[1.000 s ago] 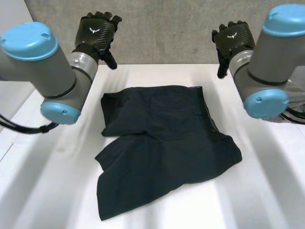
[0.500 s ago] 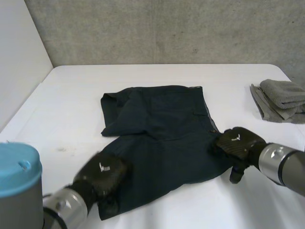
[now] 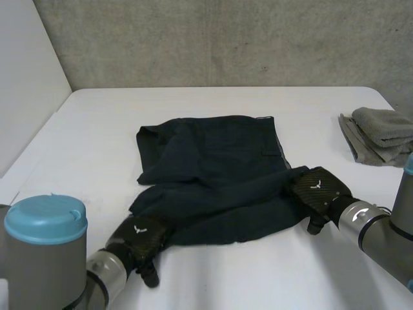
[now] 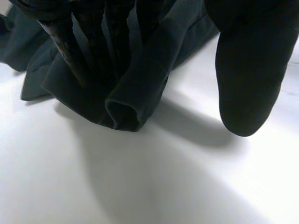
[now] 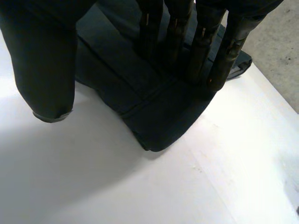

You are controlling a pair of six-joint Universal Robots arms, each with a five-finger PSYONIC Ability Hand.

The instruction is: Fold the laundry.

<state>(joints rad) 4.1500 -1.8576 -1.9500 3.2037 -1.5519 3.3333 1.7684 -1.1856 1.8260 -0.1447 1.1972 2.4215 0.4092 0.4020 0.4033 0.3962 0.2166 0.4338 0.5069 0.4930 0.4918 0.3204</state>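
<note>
I see the near hem of the shorts [image 3: 219, 168] drawn farther in than before. The left hand [image 3: 139, 236] clutches its corner, and the right hand [image 3: 317, 187] grips the right edge.

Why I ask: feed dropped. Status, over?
Left hand gripping near corner of dark navy fabric shorts. Right hand gripping opposite corner. Grey folded towel well aside.

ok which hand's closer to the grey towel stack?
Right. The right hand is on the shorts' right corner, grey towel stack beyond it; the left hand is across the shorts at their left corner.
</note>
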